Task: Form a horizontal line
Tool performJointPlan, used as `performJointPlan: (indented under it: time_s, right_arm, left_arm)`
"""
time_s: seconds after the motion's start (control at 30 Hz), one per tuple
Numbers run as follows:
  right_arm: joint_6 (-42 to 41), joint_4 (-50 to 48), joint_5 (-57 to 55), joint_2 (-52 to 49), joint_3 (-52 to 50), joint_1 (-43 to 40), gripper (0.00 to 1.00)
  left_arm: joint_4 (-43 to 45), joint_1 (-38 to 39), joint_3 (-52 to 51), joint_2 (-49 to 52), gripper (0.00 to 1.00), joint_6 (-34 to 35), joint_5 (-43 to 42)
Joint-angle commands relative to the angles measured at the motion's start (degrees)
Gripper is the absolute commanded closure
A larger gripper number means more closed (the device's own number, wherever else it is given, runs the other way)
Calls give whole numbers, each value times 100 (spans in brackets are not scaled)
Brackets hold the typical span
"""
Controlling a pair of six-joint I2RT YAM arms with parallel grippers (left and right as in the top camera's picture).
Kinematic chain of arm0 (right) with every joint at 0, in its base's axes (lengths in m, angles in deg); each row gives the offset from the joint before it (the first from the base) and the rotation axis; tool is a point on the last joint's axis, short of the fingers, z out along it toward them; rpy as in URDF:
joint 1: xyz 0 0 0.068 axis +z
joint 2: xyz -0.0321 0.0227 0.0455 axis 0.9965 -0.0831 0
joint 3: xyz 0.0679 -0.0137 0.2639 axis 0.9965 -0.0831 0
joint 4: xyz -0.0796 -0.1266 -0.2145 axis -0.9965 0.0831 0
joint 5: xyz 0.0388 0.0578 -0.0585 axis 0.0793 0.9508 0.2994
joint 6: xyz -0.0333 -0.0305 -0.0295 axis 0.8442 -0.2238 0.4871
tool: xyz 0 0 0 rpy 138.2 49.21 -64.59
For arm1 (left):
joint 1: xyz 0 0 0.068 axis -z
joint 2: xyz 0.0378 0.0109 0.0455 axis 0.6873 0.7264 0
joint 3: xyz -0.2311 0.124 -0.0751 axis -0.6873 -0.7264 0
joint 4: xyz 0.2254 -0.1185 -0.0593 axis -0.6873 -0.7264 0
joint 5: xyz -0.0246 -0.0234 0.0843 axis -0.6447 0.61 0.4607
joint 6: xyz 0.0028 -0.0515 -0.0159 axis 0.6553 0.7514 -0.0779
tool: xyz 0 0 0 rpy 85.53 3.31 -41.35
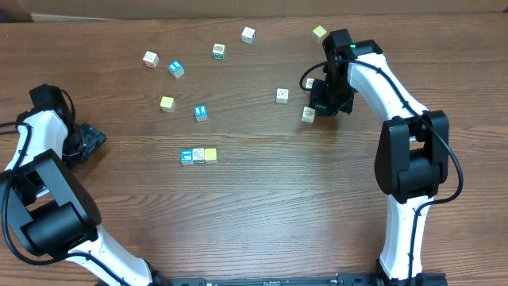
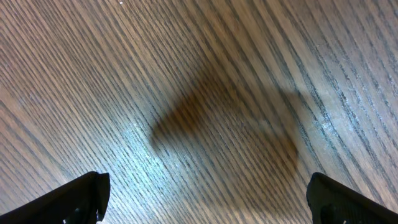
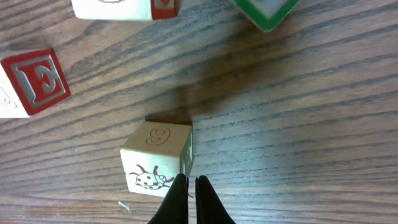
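Pressed together, the right fingers are held beside a pale wooden ladybird cube; the left fingers are spread wide. A horizontal line of three coloured cubes is laid on the wooden bench.

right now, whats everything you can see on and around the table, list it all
row of cubes: three, blue, white, yellow, touching, left of centre
loose blue cubes: two, left of centre, beyond the row
loose yellow cubes: two, one left, one by the right arm
loose white cubes: about six, scattered across far side, one half hidden
table: one, brown wood
left gripper: black, open, over bare wood
right gripper: black, shut, beside a white ladybird cube
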Motion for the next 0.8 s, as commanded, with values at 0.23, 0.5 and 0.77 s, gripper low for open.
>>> performJointPlan:
  time_s: [0.23,0.5,0.77]
  right_arm:
    - [-96,-26,136,9,-46,11,96]
    - [-94,9,317,9,-46,15,96]
    - [-127,-63,-15,7,-179,15,96]
  left_arm:
    - [4,-33,-31,15,1,-7,59]
    - [4,-33,-31,15,0,-7,59]
    - [4,-33,-31,15,0,-7,59]
